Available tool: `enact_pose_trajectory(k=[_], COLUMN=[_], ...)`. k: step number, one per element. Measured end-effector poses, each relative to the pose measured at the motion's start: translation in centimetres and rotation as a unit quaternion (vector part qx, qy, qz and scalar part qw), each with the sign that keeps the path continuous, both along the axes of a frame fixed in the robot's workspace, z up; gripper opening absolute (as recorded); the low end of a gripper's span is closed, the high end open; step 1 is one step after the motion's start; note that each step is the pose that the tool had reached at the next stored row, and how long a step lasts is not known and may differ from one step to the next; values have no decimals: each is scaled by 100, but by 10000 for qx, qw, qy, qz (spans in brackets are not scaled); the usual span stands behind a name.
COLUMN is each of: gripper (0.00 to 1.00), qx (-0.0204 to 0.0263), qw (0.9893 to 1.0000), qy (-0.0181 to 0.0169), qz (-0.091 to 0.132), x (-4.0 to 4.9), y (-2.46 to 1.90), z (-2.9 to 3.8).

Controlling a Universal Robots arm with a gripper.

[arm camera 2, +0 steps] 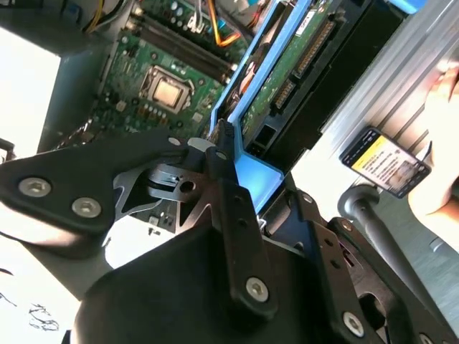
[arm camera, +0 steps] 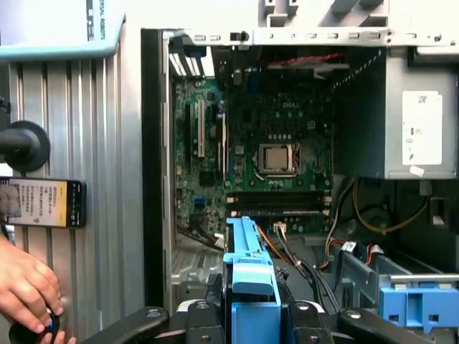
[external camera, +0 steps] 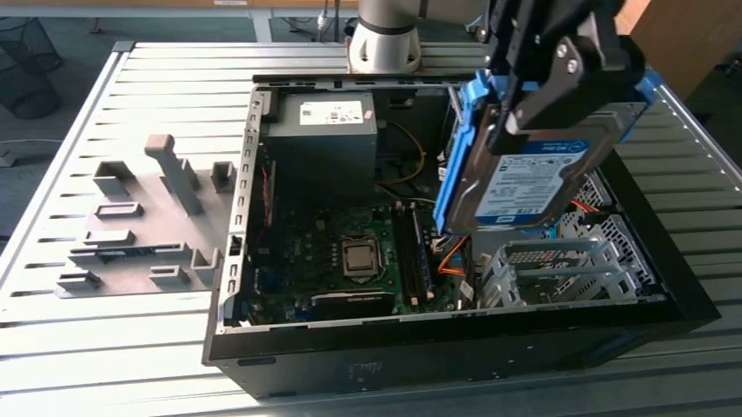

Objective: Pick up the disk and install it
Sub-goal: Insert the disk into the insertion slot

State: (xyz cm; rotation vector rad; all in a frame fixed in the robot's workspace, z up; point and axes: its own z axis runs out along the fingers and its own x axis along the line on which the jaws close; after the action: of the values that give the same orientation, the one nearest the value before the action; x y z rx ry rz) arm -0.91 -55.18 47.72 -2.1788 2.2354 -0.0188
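One hand, exterior view: hand (external camera: 547,91) pinching the disk (external camera: 527,178) by its upper edge; disk tilted, hanging free above the open computer case (external camera: 347,365).
Second wrist view: disk (arm camera 2: 301,64) edge-on, clear of the circuit board (arm camera 2: 133,68).
First wrist view: disk's blue edge (arm camera: 247,261) facing the case's open room.

A robotics lab or workshop is suggested: a slatted metal table (external camera: 69,347) is fitted with a robot arm's base (external camera: 385,43) and a grey fixture plate (external camera: 134,234), and an opened PC case (external camera: 464,360) (motherboard (external camera: 336,261) exposed) is laid on it. A disk (external camera: 527,178) is held in the gripper (external camera: 516,113) above the case. A wire bin (external camera: 26,61) is seen beyond the table.
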Motion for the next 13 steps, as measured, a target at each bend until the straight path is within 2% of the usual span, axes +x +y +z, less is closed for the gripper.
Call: enact_pose_trajectory(k=[3, 8, 13], gripper=[36, 36, 36], qx=[0, 0, 0], qw=[10000, 10000, 10000], qy=[0, 0, 0], qz=[0, 0, 0], x=[108, 200, 335], y=[-10, -64, -84], z=[-31, -80, -125])
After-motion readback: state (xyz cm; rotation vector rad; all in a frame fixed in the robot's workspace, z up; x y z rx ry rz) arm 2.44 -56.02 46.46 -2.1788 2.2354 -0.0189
